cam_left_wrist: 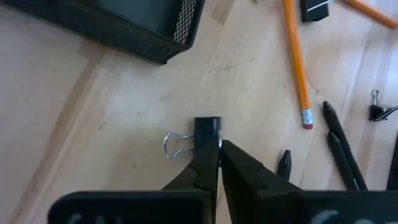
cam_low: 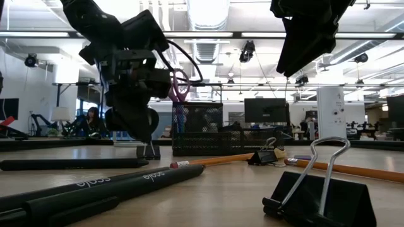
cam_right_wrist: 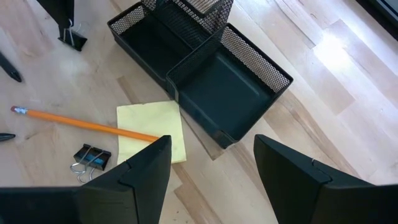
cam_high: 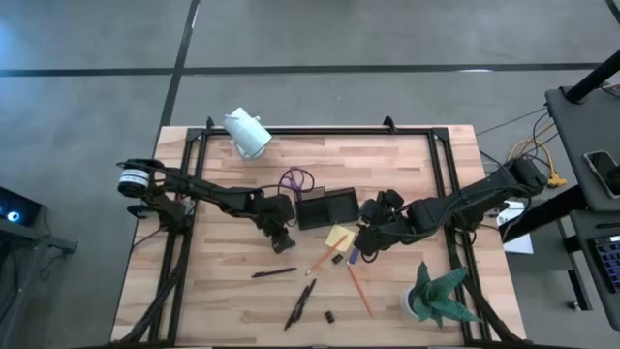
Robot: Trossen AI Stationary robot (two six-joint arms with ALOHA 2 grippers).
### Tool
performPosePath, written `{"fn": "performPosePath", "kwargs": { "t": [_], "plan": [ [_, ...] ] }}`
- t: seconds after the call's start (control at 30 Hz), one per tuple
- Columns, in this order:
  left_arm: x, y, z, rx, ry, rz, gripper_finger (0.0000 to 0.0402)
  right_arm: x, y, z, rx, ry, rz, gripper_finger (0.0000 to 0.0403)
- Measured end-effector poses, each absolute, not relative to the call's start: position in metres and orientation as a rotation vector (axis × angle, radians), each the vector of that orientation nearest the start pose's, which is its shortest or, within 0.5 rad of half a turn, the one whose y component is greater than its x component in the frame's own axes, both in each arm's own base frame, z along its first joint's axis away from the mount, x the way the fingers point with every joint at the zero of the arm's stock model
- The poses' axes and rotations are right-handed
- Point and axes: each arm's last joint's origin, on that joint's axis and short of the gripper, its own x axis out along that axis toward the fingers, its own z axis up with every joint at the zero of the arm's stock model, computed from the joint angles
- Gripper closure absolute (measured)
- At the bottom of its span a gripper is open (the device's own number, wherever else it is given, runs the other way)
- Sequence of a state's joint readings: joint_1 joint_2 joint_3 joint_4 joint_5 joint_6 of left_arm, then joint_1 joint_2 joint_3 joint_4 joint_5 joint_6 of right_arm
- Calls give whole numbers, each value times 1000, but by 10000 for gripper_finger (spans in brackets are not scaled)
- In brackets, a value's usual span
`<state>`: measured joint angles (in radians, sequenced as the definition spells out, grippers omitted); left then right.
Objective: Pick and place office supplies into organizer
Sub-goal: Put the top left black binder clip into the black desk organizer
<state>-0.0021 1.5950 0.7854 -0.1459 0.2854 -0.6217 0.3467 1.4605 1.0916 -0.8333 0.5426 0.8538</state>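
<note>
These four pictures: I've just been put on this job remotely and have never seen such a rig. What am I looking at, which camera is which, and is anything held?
Two dark robot arms work at a wooden table. One picture looks straight down on it, one sits at table height, and one rides on each wrist.

On the table: a black mesh organizer with purple-handled scissors in or beside it, a yellow sticky-note pad, orange pencils, black pens, small binder clips, a plant and a white pitcher.

The left gripper is down at the table, shut on a black binder clip beside the organizer. The right gripper hangs open above the sticky-note pad, holding nothing.
</note>
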Motion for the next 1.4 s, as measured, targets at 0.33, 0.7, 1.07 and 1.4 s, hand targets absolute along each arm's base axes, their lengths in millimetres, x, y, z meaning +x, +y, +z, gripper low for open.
{"fn": "performPosePath", "kwargs": {
  "t": [0.33, 0.7, 1.07, 1.4],
  "plan": [
    [296, -9, 185, -702, 883, 55, 401, 263, 79, 247, 247, 910, -603, 181],
    [292, -5, 219, -573, 664, 220, 401, 263, 79, 246, 243, 913, -606, 181],
    [310, -22, 205, -560, 571, 364, 401, 261, 78, 243, 235, 920, -612, 181],
    [320, -25, 183, -509, 612, 455, 401, 261, 78, 243, 232, 924, -613, 181]
  ]
}}
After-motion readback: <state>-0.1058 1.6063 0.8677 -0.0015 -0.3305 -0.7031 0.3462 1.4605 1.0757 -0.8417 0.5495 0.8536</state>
